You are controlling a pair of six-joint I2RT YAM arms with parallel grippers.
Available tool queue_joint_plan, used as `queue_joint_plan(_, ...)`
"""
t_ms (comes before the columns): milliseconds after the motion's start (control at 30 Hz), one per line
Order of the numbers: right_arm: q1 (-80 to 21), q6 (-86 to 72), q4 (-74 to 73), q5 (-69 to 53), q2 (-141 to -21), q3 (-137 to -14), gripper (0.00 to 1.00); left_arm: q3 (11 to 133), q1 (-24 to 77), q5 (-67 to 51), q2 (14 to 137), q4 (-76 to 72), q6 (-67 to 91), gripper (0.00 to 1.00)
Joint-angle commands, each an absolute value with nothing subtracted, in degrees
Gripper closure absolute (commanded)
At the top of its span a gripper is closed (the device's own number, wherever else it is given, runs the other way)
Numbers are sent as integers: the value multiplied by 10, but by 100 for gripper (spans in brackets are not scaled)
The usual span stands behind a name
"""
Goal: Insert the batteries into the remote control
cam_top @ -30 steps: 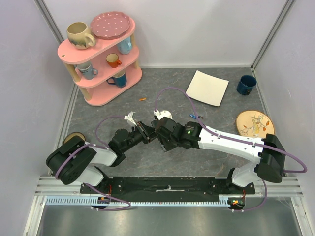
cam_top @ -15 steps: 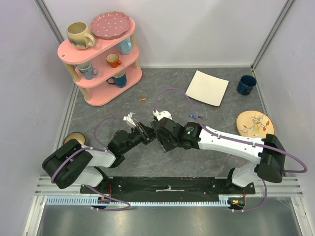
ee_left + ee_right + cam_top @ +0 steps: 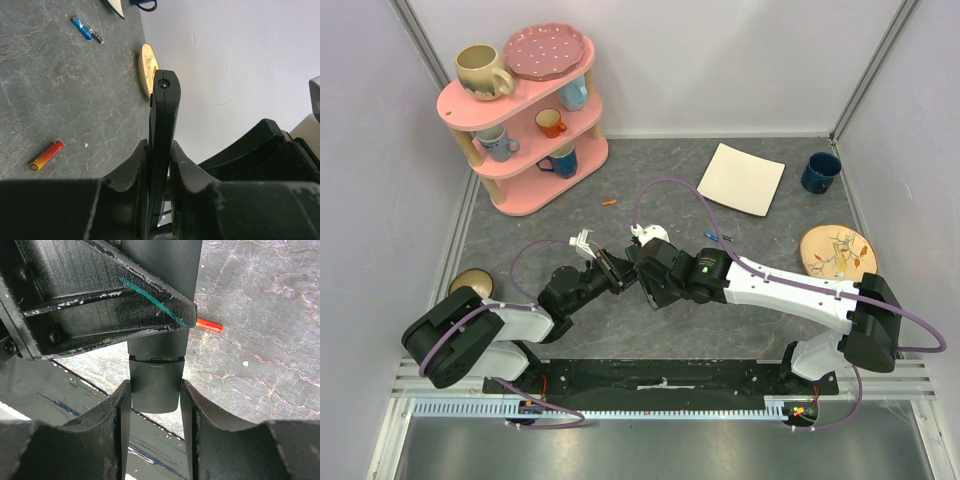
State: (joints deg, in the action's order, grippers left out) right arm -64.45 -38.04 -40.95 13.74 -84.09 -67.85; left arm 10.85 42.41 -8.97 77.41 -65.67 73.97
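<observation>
Progress looks slight: the remote [image 3: 162, 130] is held above the middle of the bench [image 3: 520, 235], clamped edge-on in the left fingers [image 3: 131, 167]. The right fingers [image 3: 114, 412], roughly half spread, pinch its end section. No battery can be seen inside it. An orange battery [image 3: 609, 202] lies at 11 o'clock from the remote and a blue battery [image 3: 724, 238] at 2 o'clock, both loose.

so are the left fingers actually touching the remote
Touching. The left wrist view shows the remote control pinched edge-on between the left fingers, with no gap visible on either side.
</observation>
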Motion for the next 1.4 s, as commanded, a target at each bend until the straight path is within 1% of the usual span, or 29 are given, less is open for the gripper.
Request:
queue_joint_plan(0,-631,-375,-396,160,-848,-673,77,120,446,-123,728,-782,767,98)
queue_joint_plan(1367,-614,-358,-389,163,-867,-701,78,114,473,-120,753,-792,770,98)
